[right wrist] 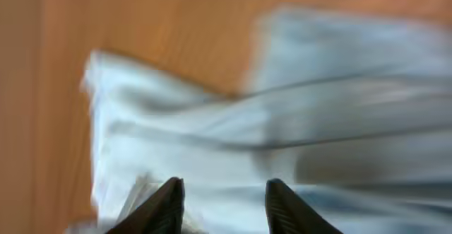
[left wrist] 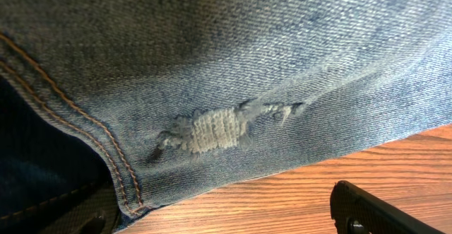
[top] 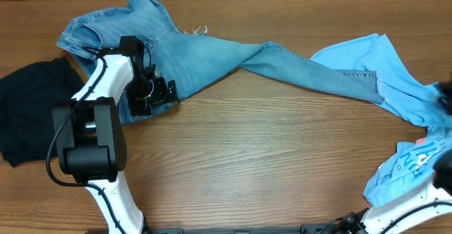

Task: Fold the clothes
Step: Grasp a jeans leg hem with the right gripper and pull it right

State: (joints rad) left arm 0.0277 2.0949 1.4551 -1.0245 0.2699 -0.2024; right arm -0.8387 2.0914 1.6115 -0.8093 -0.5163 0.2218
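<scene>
The blue jeans (top: pixel 212 54) lie spread from the back left across the table, one leg running right. In the left wrist view the denim (left wrist: pixel 226 64) shows a frayed rip (left wrist: pixel 212 129). My left gripper (top: pixel 157 94) sits at the jeans' front edge. Its fingers are wide open (left wrist: pixel 226 220), the left one against the seamed hem and the right one over bare wood. A light blue T-shirt (top: pixel 402 85) lies crumpled at the right. My right gripper (top: pixel 443 98) hovers over it with its fingers open (right wrist: pixel 224 195), above the pale cloth (right wrist: pixel 212 135). That view is blurred.
A black garment (top: pixel 32 110) lies at the left edge, beside the left arm's base (top: pixel 88 138). Bare wooden tabletop (top: pixel 268 149) fills the middle and front. The right arm's link (top: pixel 417 195) crosses the front right corner.
</scene>
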